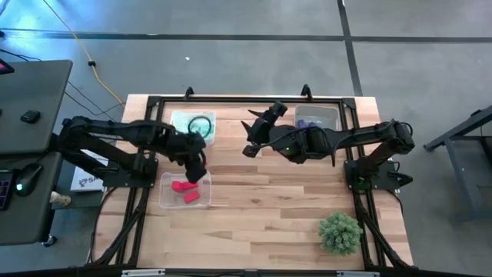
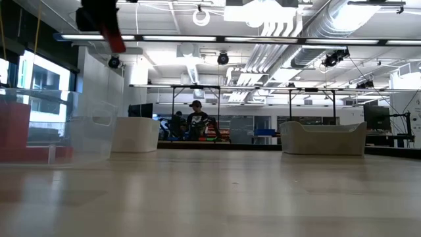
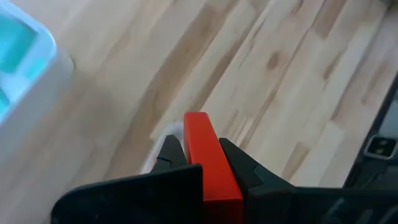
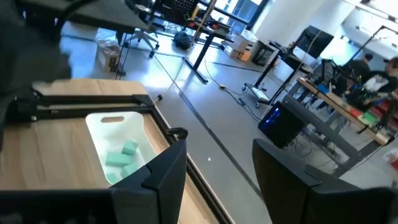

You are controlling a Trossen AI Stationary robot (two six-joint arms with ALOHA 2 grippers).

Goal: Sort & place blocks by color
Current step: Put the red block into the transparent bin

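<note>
Left wrist view showed my left gripper (image 3: 202, 163) clenched on a red block (image 3: 208, 158); next, I judged, release into the red tray (image 1: 165, 197). Right gripper (image 1: 258, 132) hung released.

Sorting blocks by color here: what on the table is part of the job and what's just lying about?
Job:
- red block in the shut left gripper
- red blocks in the near tray
- teal blocks in a far tray
- purple blocks in another tray

Lying about:
- spiky green plant
</note>
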